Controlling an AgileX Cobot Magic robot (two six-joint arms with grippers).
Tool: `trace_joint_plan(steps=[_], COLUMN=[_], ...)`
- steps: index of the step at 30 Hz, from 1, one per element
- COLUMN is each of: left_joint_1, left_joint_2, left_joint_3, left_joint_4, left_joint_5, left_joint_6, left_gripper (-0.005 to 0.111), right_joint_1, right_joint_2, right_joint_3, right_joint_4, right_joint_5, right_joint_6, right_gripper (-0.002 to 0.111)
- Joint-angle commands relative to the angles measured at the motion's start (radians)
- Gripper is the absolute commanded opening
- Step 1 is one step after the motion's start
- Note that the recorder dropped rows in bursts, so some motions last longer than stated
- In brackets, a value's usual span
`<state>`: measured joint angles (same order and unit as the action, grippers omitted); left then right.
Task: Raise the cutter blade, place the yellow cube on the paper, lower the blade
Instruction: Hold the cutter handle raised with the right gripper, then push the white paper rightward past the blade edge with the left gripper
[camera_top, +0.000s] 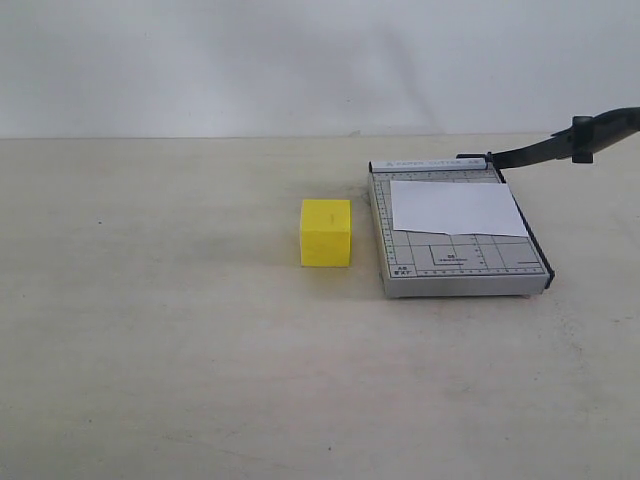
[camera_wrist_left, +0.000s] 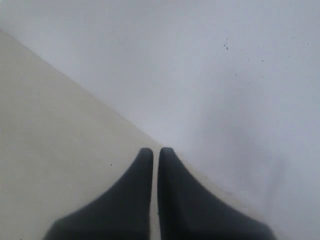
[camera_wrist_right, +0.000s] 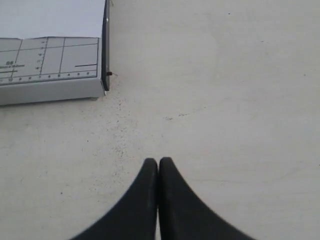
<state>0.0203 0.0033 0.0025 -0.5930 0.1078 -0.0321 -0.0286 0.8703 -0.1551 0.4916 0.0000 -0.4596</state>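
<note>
Step 1 looks done: cutter blade (camera_top: 560, 145) stands lifted off the trimmer base (camera_top: 460, 262), angled up from its hinge. Paper (camera_top: 455, 207) lies flat on the far part of the base. Yellow cube (camera_top: 326, 232) sits on the table (camera_top: 150, 350) just beside the base's left edge, not yet placed. I see the left gripper (camera_wrist_left: 155, 156) and right gripper (camera_wrist_right: 158, 166) both pinched together, holding nothing; the right one hovers near the base's corner. Left to do: cube onto the paper, then blade down.
</note>
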Motion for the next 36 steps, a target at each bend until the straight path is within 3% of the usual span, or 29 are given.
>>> trace_joint_plan(steps=[1,6,9,11,12,13,14,15,16,17,18,19,22,24,26,31,36], left_joint_1=[-0.007,-0.007,-0.007,-0.007,-0.007,-0.015,-0.027,-0.06,-0.087,-0.158,-0.21,-0.328,-0.589,-0.697,-0.735,-0.763,-0.786], left_joint_2=[-0.003,-0.003,0.084,0.313,0.414,0.623,0.721,0.883,0.966,1.1,1.167,1.288,1.532,1.702,1.882,2.15,2.294], left_joint_3=[-0.003,-0.098,-0.237,-0.422,-0.481,-0.57,-0.599,-0.639,-0.659,-0.697,-0.72,-0.775,-0.95,-1.116,-1.275,-1.53,-1.681], left_joint_4=[-0.023,-0.009,-0.013,-0.08,-0.158,-0.322,-0.435,-0.696,-0.833,-1.047,-1.13,-1.151,-1.151,-1.151,-1.151,-1.151,-1.151], left_joint_5=[-0.081,-0.025,0.106,0.277,0.365,0.46,0.482,0.501,0.514,0.536,0.538,0.506,0.238,0.104,0.105,0.154,0.148], left_joint_6=[-0.006,0.107,0.28,0.553,0.68,0.936,1.052,1.271,1.384,1.548,1.62,1.698,1.749,1.782,1.786,1.775,1.772], left_gripper=[0.004,0.004,0.004,0.004,0.004,0.004,0.004,0.004,0.004,0.004,0.004,0.004,0.004,0.004,0.004,0.004,0.004], right_joint_1=[0.003,0.003,0.003,0.003,0.003,0.003,0.003,0.003,0.003,0.003,0.003,0.003,0.003,0.003,0.003,0.003,0.003], right_joint_2=[0.012,0.012,0.012,0.012,0.012,0.012,0.012,0.012,0.012,0.012,0.012,0.012,0.012,0.012,0.012,0.012,0.012], right_joint_3=[0.003,0.003,0.003,0.003,0.003,0.003,0.003,0.003,0.003,0.003,0.003,0.003,0.003,0.003,0.003,0.003,0.003], right_joint_4=[0.004,0.004,0.004,0.004,0.004,0.004,0.004,0.004,0.004,0.004,0.004,0.004,0.004,0.004,0.004,0.004,0.004], right_joint_5=[-0.056,-0.04,-0.037,-0.035,-0.035,-0.037,-0.039,-0.039,-0.039,-0.035,-0.03,-0.026,-0.026,-0.04,-0.063,-0.059,-0.059], right_joint_6=[0.07,0.074,0.094,0.094,0.094,0.098,0.108,0.125,0.141,0.218,0.253,0.328,0.346,0.341,0.309,0.231,0.231], right_gripper=[0.0,0.0,0.0,0.0,0.0,0.0,0.0,0.0,0.0,0.0,0.0,0.0,0.0,0.0,0.0,0.0,0.0])
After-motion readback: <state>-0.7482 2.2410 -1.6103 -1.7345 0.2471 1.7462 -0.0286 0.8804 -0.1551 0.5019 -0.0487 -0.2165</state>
